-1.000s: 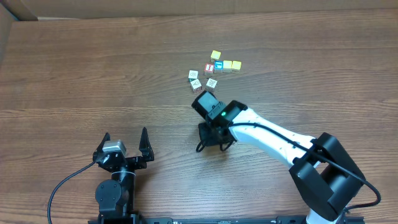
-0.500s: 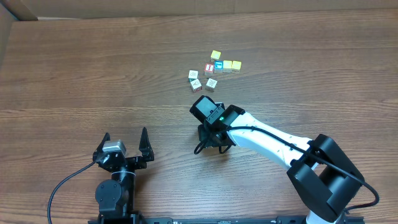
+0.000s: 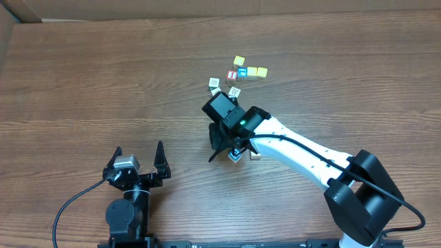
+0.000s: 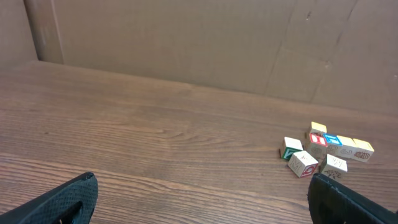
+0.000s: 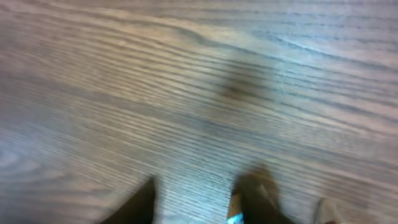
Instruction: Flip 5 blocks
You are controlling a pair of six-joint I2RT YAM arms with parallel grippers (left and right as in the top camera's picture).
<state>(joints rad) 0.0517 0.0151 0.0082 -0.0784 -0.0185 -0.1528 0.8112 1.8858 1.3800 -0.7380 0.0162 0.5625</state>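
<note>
1. Cube with red "I" (image 3: pixel 232 76), in the cluster on the worktop (image 3: pixel 103 83): this is the only letter you can read.
2. Blue-faced cube (image 3: pixel 242 72), touching it: the character is too small for you to read.
3. Green-marked cube (image 4: pixel 290 149): illegible.
4. Red-bordered cube (image 4: pixel 303 164): illegible.

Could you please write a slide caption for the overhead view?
Right arm reaches beside two stray blocks below the block cluster; left arm parked, jaws open.
</note>
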